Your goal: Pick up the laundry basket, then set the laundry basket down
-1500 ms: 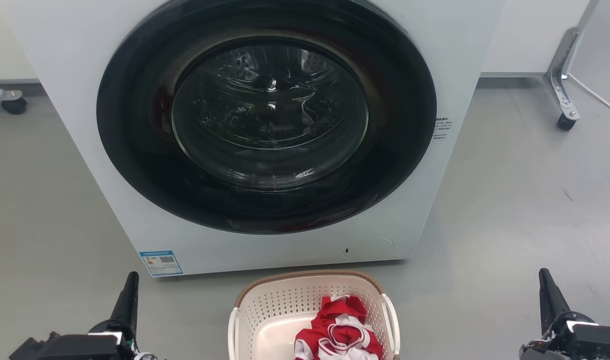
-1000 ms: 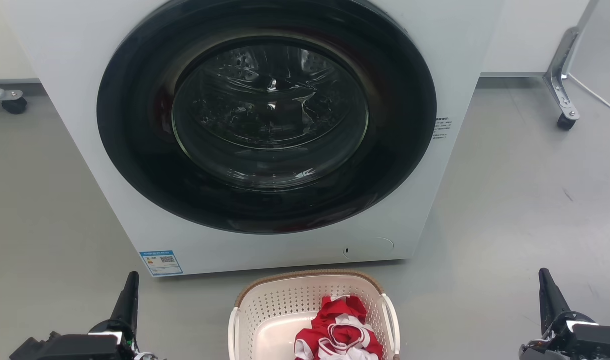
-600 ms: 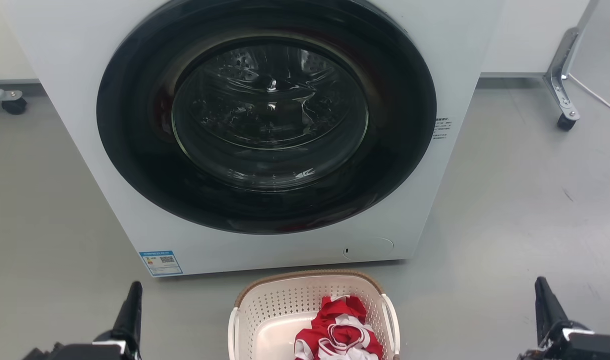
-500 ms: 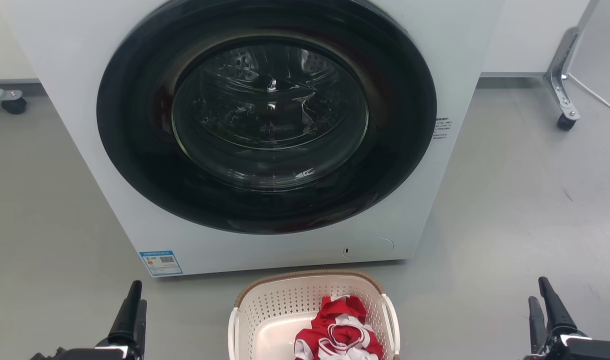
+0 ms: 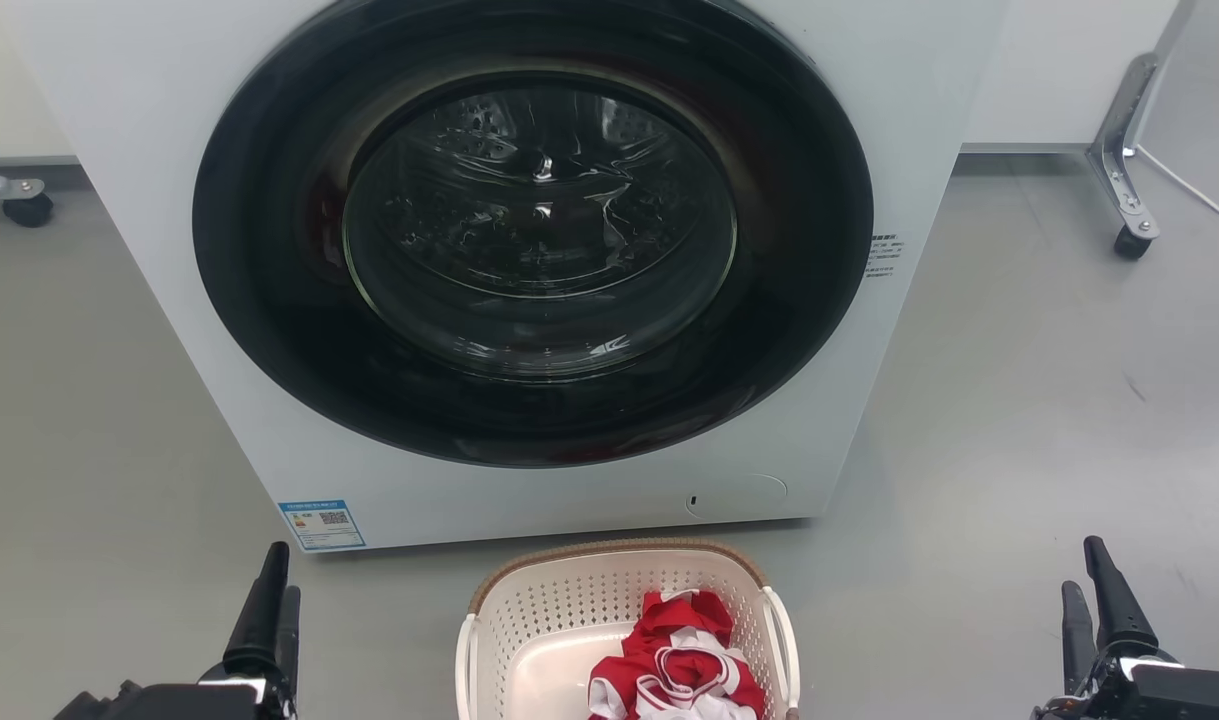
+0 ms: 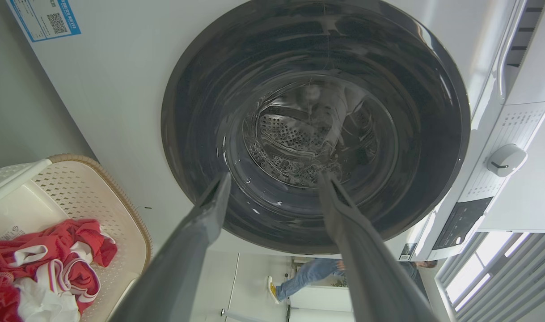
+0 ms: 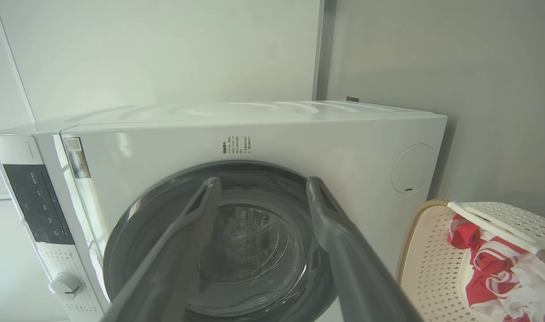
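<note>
The laundry basket [image 5: 579,600] sits on the floor [image 5: 1019,400] just in front of the washing machine [image 5: 539,260], low in the middle of your head view, with its near end cut off by the bottom edge. Your left gripper [image 5: 282,575] is off to its left and your right gripper [image 5: 1081,565] is further off to its right. Both are well apart from the basket and touch nothing. Each has its two fingers spread with an empty gap between them, which the wrist views show plainly against the machine door.

Expect the basket to be light. It is thin perforated plastic with a small heap of red and white clothes [image 5: 679,660] in it. The walls will likely flex if you squeeze them, and the smooth plastic may slip between the fingers. The woven-look rim appears the stiffer part.

Take hold at the two white side handles, the left handle [image 5: 465,660] and the right handle [image 5: 787,640], one gripper on each. The clothes lie toward the right side, so that side will probably pull down a little. Lift both sides evenly and keep the basket level, or the clothes may slide.
</note>
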`<state>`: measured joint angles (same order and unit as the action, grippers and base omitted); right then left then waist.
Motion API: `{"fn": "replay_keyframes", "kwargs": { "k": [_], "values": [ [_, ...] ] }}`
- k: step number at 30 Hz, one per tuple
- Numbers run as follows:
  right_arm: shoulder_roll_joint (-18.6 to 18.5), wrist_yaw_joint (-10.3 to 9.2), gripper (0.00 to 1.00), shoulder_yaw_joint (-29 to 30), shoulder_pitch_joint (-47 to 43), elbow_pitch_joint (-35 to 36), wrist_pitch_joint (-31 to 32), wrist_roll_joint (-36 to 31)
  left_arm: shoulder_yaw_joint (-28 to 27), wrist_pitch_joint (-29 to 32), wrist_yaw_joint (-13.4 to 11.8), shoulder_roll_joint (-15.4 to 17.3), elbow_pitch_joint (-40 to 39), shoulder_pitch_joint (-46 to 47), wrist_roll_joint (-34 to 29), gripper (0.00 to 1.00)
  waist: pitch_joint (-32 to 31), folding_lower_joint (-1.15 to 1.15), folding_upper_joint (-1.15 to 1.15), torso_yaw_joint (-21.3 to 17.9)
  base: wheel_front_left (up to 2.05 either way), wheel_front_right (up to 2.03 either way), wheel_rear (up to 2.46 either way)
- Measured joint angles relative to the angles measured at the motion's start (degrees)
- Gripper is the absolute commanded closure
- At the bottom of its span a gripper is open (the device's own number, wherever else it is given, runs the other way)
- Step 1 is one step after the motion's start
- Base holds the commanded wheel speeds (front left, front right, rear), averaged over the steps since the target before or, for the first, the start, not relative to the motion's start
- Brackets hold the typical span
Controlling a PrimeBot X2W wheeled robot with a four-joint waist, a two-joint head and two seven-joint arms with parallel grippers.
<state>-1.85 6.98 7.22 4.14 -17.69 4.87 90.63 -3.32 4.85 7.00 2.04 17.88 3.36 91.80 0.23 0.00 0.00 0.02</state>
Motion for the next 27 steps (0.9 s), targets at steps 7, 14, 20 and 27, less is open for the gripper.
{"fn": "replay_keyframes", "kwargs": {
  "k": [7, 14, 20, 27],
  "values": [
    [-0.68, 0.0, 0.0, -1.16, 0.46, 0.44, -2.12, -3.87, 1.81, -2.5, 0.0, 0.76, -0.83, 1.17, -3.05, 0.0, 0.11, 0.0, 0.0, 0.02, 0.0, 0.0, 0.0],
    [-2.33, 0.0, 0.0, -3.35, 1.3, 0.83, -4.43, -10.05, 3.97, -4.59, -0.02, 2.37, -1.27, 2.07, -8.69, 0.0, 0.09, 0.0, 0.0, 0.05, 0.0, 0.0, 0.0],
    [-3.91, -0.26, 0.0, -5.69, 1.85, 1.16, -5.81, -16.59, 6.27, -6.04, -1.57, 4.07, -1.8, 2.63, -15.66, 0.0, -0.06, 0.0, 0.0, 0.12, 0.0, 0.0, 0.0],
    [-5.64, -1.52, 0.0, -8.47, 2.52, 1.79, -7.51, -24.57, 9.16, -7.55, -3.85, 5.65, -2.79, 3.55, -23.28, 0.0, -0.28, 0.0, 0.0, 0.24, 0.0, 0.0, 0.0]
  ]
}}
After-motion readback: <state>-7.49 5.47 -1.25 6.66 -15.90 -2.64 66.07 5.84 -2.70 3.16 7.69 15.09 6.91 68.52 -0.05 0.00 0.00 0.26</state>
